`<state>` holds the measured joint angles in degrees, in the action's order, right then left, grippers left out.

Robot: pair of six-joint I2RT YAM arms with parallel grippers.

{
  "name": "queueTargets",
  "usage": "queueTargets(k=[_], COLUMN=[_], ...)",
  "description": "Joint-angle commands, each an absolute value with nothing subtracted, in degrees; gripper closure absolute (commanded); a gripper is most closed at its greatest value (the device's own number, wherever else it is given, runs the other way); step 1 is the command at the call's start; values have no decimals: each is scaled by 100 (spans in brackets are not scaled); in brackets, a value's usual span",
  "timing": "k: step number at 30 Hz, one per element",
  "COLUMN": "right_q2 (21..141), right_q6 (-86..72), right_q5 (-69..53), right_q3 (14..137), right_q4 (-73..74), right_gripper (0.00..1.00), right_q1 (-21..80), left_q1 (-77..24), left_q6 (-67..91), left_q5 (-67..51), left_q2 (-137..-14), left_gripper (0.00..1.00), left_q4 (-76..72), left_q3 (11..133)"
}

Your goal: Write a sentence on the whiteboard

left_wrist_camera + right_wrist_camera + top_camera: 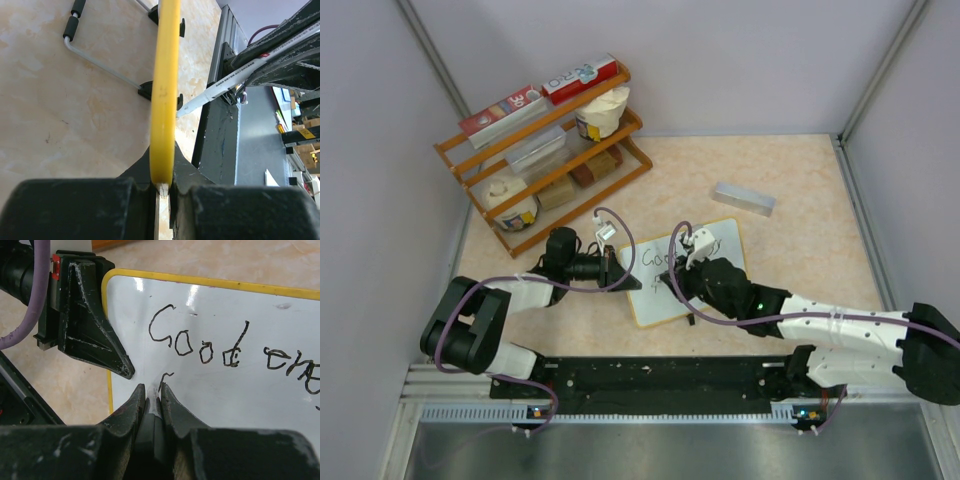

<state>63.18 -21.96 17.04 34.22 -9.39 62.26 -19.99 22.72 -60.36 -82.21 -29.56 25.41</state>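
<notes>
beige table (800,250): left gripper (162,186) pinching whiteboard (200,400) edge; right gripper (152,397) clamping marker (220,89) under sentence (200,347).

Mia: What is the flat white board (235,405) with the thin yellow rim like?
Tom: Smooth and shiny. Light glints on it.
Mia: And the left gripper's black fingers (85,335)?
Tom: Dull hard plastic, all scratched.
Mia: The beige speckled table top (790,240)?
Tom: Smooth, like stone.
Mia: The small grey block (743,198)?
Tom: Shiny, like metal.
</notes>
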Motion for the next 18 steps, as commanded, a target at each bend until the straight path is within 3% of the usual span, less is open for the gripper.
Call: queueTargets(k=[1,18], right_q2=[6354,5906], right_q6=[-2162,-2259], right_q5=[2127,2171], right_q3=[3683,3445], right_q4=[-783,-580], right_gripper=[100,100], right_q1=[6275,5968], left_q1=[-2048,-2057], left_q6=[1969,1969], left_q5=[-5713,-5704], left_q2=[-8139,-8165], left_gripper=[100,100], left_q4=[-2821,-2821], left_q3=[2593,2602])
